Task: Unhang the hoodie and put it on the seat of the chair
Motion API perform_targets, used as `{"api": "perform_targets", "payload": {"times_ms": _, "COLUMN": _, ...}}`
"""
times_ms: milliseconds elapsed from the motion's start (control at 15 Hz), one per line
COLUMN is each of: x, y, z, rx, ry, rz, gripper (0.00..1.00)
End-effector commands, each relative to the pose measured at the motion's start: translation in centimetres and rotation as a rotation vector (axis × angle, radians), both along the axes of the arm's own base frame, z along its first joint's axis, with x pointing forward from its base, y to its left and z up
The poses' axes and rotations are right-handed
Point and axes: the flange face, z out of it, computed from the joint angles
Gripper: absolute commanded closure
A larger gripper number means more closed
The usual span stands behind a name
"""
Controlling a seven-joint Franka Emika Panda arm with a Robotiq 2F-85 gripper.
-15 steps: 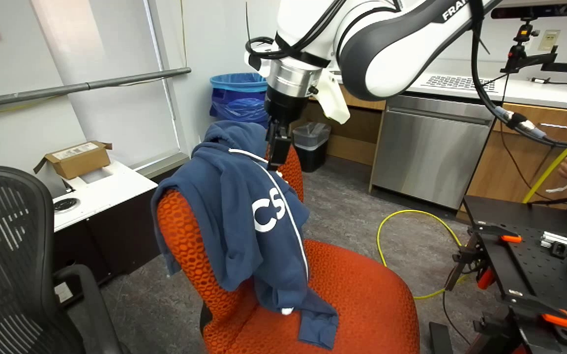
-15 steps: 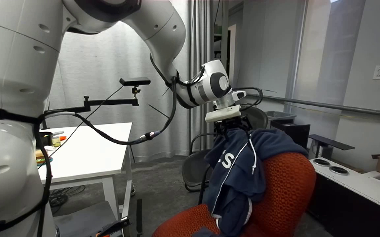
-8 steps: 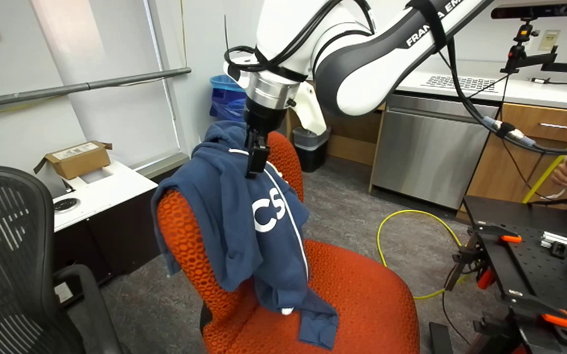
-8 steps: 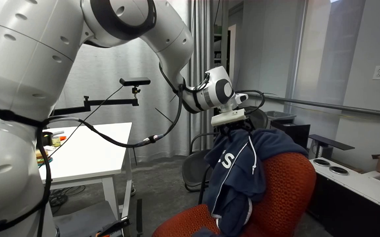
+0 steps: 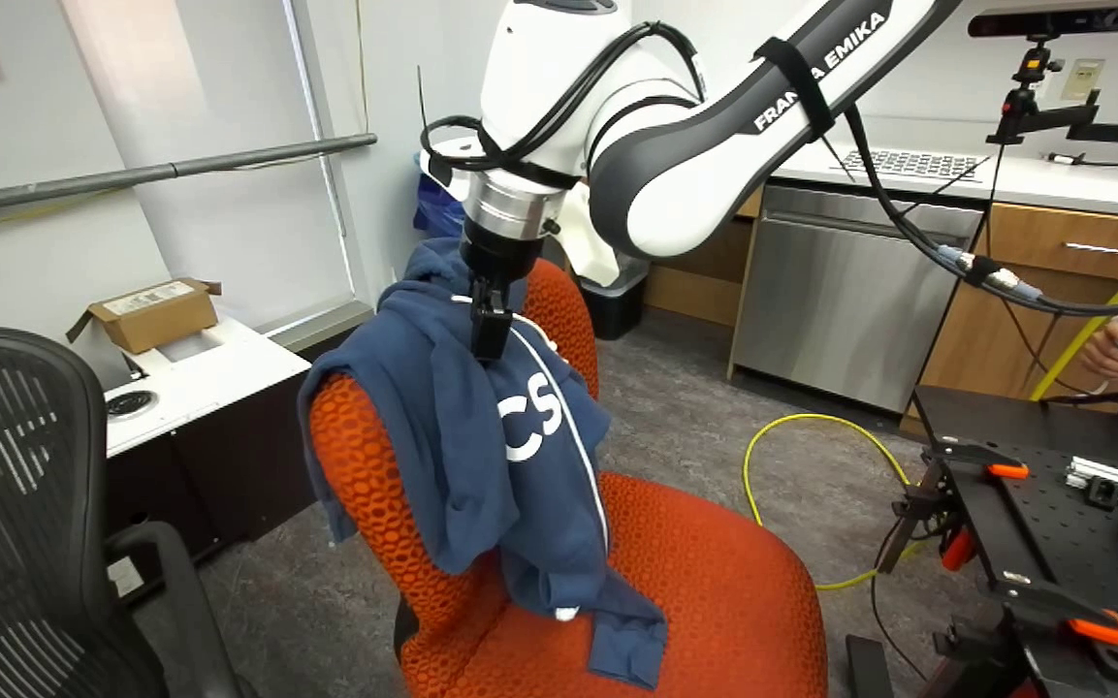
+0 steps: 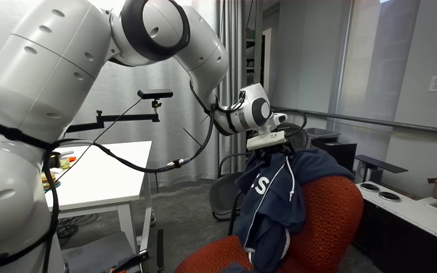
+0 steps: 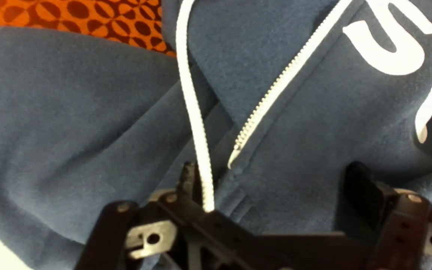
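Note:
The dusty-blue hoodie [image 5: 462,475] is draped over the tall back of the orange-red chair [image 5: 355,436]. A sleeve end lies on the seat of the chair [image 5: 723,591]. In an exterior view, the hoodie [image 6: 275,206] and seat [image 6: 218,252] also show. My gripper [image 5: 491,334] is at the upper front of the hoodie, just below the hood; in an exterior view the gripper [image 6: 273,149] partly hides behind fabric. In the wrist view the gripper [image 7: 273,168] is open, with hoodie fabric [image 7: 294,142] below and between its fingers. A white drawstring [image 7: 193,101] crosses the left finger. I cannot tell whether the fingertips touch fabric.
A black mesh office chair [image 5: 15,504] stands beside the orange chair. A white-topped cabinet [image 5: 200,378] with a cardboard box [image 5: 156,315] is behind. A black table [image 5: 1082,543] with clamps and a white table [image 6: 108,178] stand nearby. A yellow cable [image 5: 752,485] lies on the floor.
My gripper has moved down and across the hoodie's front, leftward in an exterior view, and now sits closer to the fabric. The hoodie and chair have hardly moved.

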Motion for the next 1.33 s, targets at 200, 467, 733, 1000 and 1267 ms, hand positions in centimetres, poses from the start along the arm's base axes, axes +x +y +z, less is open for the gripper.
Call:
{"api": "perform_targets", "payload": {"times_ms": 200, "x": 1.3, "y": -0.7, "z": -0.8, "rx": 0.005, "ry": -0.005, "rz": -0.003, "gripper": 0.27}}
{"api": "perform_targets", "payload": {"times_ms": 467, "x": 1.1, "y": -1.0, "z": -0.9, "rx": 0.004, "ry": 0.012, "rz": -0.021, "gripper": 0.55}}
{"api": "perform_targets", "payload": {"times_ms": 733, "x": 1.0, "y": -2.1, "z": -0.8, "rx": 0.009, "ry": 0.025, "rz": -0.053, "gripper": 0.85}}
{"api": "perform_targets", "payload": {"times_ms": 1000, "x": -0.3, "y": -6.1, "z": -1.1, "rx": 0.056, "ry": 0.118, "rz": -0.145, "gripper": 1.00}}
{"api": "perform_targets", "payload": {"times_ms": 1267, "x": -2.1, "y": -12.8, "z": -0.2, "rx": 0.134, "ry": 0.244, "rz": -0.293, "gripper": 0.97}}
